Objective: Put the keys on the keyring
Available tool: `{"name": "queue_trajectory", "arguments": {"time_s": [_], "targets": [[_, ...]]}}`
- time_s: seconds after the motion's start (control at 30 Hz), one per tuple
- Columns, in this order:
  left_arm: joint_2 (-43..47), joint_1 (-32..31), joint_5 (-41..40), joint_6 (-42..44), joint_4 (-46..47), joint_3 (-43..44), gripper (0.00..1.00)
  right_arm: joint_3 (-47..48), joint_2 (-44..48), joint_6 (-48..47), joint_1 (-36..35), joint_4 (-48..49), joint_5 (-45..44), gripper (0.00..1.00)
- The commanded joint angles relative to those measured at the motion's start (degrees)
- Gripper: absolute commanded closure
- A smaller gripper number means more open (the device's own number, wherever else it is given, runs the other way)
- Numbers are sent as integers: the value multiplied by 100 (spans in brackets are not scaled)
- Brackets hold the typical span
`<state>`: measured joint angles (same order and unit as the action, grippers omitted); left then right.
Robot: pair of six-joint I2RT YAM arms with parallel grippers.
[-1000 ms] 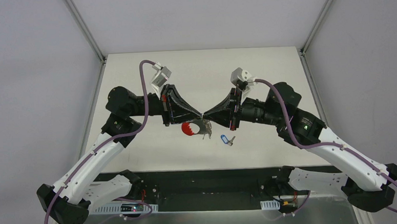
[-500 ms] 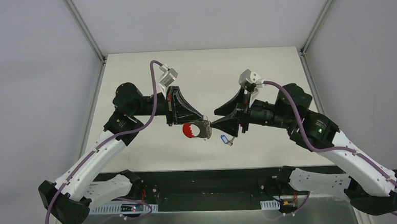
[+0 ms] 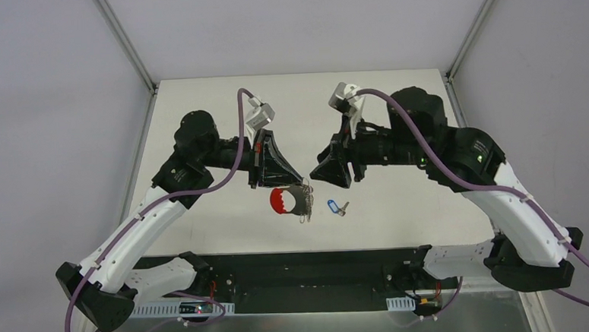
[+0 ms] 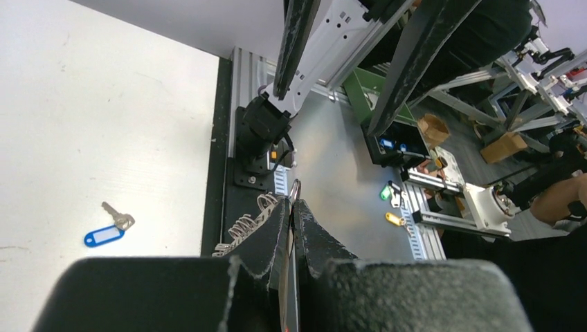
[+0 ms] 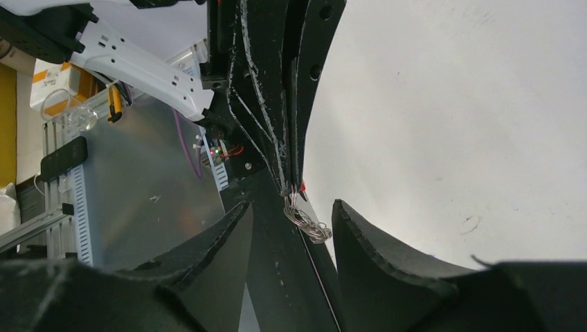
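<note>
The left end effector [image 3: 301,185] is pinched tight on the keyring [image 3: 302,203], a bunch of thin silver wire rings chained to a red curved plastic strip [image 3: 280,202], which hangs from its tips over the white matte surface [image 3: 394,100]. The strip does not touch down. In the left wrist view one wire loop is caught between the black, rough-textured fingers [image 4: 263,232] and the other rings splay beside them. The right end effector [image 3: 318,175] is about half open and empty, just beside the rings but apart from them. The keys [image 3: 336,207], one small silver metal key joined to a blue oblong plastic tag, lie flat on the surface near the hanging rings, ungrasped. The step in hand looks like presenting the ring, with the key not yet picked up. Next, the right end effector probably has to close on the hanging rings and take them from the left one, before the key is threaded onto a wire coil. The wire looks thin and springy and the key is tiny and flat, so alignment would be fussy.
</note>
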<state>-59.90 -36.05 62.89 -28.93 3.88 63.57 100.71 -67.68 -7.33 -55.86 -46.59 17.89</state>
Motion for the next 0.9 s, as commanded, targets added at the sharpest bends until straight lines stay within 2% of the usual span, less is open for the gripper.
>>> {"name": "queue_trajectory", "arguments": {"time_s": [0.0, 0.2, 0.47, 0.87], "targets": [[-37, -33, 314, 532, -369, 382, 100, 582, -332, -122, 12, -1113, 139, 52], [-56, -33, 476, 774, -879, 555, 100, 785, -588, -59, 5, -1296, 450, 55], [-68, -58, 487, 801, -898, 527, 100, 514, -687, 157, 6, -825, 668, 60], [-64, -60, 441, 827, -920, 498, 100, 398, -921, 267, 5, -623, 892, 66]]}}
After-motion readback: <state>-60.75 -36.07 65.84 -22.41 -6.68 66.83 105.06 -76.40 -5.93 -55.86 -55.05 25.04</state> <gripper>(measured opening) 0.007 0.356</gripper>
